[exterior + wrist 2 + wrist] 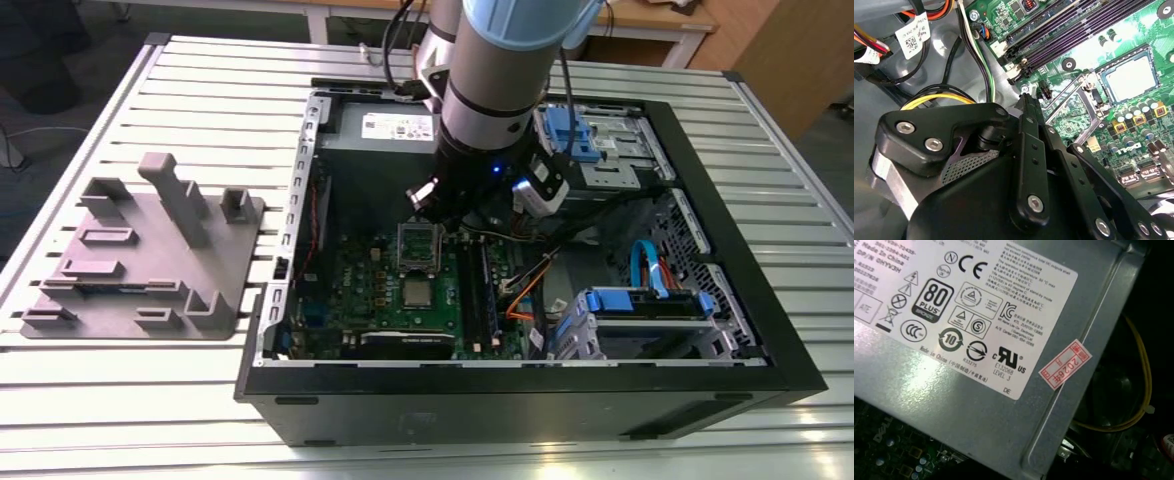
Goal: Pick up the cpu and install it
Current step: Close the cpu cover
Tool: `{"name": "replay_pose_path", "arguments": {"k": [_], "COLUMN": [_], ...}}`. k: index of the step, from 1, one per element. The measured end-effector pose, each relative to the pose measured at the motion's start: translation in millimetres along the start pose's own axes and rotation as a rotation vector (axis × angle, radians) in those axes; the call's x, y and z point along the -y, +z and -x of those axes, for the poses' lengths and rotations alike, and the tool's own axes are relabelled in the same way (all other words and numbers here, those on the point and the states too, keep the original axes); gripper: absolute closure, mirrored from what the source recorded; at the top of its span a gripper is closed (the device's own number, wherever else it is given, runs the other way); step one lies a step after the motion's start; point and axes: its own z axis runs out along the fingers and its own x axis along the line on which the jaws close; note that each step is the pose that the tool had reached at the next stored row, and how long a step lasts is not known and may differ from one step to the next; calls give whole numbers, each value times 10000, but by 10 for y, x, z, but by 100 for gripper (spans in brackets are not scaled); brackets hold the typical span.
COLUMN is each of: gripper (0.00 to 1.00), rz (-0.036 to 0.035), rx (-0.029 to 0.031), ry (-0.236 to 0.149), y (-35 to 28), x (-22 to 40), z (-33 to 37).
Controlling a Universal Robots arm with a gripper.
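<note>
The cpu (1130, 77) is a thin, flat square with a pale silvery-grey metal top, and you can see it in the second wrist view lying flat inside the dark square socket on the green motherboard (1074, 125). In the exterior view the cpu (418, 292) sits near the middle of the board, with the metal socket frame (419, 243) standing upright just beside it.

Treat it as light and stiff, but delicate. Its smooth metal top is likely to be slippery and its underside is easily damaged. Judging by its shape, you take it by 2 opposite edges, keep it level and never press it down at a tilt.

The gripper (1025, 100) hangs above the board beside the hinged frame and apart from the cpu. It is closed, and nothing is visible in its grasp.

Long dark memory slots (1079, 35) run just beside the socket. The first wrist view looks onto the grey power supply (979, 405) with its white label. The open computer case (534, 400) lies on the slatted tabletop (160, 400), with a grey moulded holder (134, 250) well apart on the exterior view's left.
</note>
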Motion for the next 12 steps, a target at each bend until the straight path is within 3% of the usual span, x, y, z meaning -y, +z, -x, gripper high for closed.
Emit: {"name": "replay_pose_path", "arguments": {"k": [12], "gripper": [89], "rz": [-14], "rx": [11], "ry": [-273], "y": [0], "x": [-3], "z": [-5]}}
